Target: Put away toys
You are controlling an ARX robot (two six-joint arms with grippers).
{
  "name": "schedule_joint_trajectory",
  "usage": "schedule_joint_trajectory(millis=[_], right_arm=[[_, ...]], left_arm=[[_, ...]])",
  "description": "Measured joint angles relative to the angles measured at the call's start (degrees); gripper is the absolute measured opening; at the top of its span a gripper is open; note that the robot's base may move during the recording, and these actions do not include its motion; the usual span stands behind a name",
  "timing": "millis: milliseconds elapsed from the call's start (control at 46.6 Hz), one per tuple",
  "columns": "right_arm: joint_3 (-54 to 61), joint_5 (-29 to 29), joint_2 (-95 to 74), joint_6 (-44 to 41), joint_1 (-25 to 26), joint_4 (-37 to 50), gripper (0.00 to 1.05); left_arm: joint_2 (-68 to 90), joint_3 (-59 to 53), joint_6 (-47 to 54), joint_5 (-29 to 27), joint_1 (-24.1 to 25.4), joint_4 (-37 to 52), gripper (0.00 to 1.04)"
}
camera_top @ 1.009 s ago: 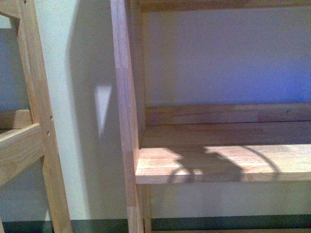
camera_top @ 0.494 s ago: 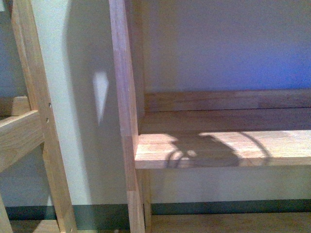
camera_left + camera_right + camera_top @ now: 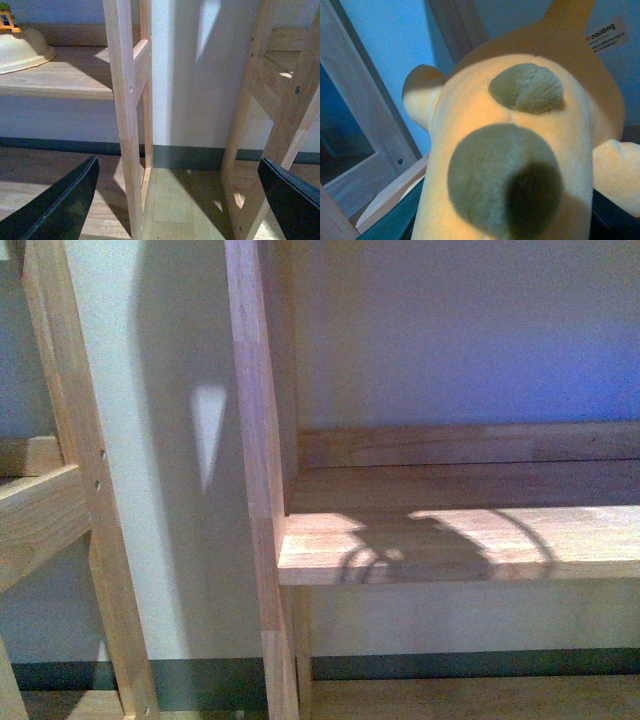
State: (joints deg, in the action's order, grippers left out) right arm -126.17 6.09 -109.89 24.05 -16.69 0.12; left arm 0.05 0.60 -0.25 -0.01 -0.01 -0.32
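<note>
Mostly bare wood ahead: front view faces a wooden shelving unit, neither arm in sight. Landmark is the shelf upright (image 3: 257, 470), a pale post running top to bottom. Right of the upright, a shelf board (image 3: 470, 545) with a low back rail (image 3: 470, 445) behind it; sunlight falls across the board, with curved shadows on it. Nothing stands on the visible part of the board. Left of the upright, pale wall (image 3: 170, 490) with a small bright patch of light, then the slanted frame of a second rack (image 3: 85, 500) at the edge. Dark skirting (image 3: 210, 680) runs along the foot of the wall, below the board.

Left wrist view: left gripper (image 3: 180, 190) spread wide, its two black fingers (image 3: 65, 200) well apart with only floor and post between them, holding nothing. It looks toward the gap between two racks. On a shelf beside the near post sits a cream bowl-shaped thing (image 3: 22, 47), with something yellow-orange just above it, too cropped to identify.

Right wrist view: orange-yellow plush toy (image 3: 520, 150) fills the picture, very close to the camera, grey-green patches on it, a label (image 3: 605, 32) near one tip. Right gripper's fingertips are hidden behind the toy; cannot tell its grip for sure. Wood frame behind the toy
</note>
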Motion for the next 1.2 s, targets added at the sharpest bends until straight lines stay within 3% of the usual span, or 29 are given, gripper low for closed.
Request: schedule_joint_trajectory(millis=[322,687,1202], right_arm=[[9.86,-4.04,6.86,-4.66,2.19,7.56,0.99],[23.23,-3.65,20.59,-5.75,7.82,14.21,0.98],[61.96,4.13,55.87,-9.92,16.02,19.69,0.98]], left_arm=[[0.0,0.0,0.0,0.0,0.0,0.0,0.99],[0.0,0.0,0.0,-0.02,0.0,0.0,0.99],[0.0,0.0,0.02,0.0,0.0,0.0,0.99]])
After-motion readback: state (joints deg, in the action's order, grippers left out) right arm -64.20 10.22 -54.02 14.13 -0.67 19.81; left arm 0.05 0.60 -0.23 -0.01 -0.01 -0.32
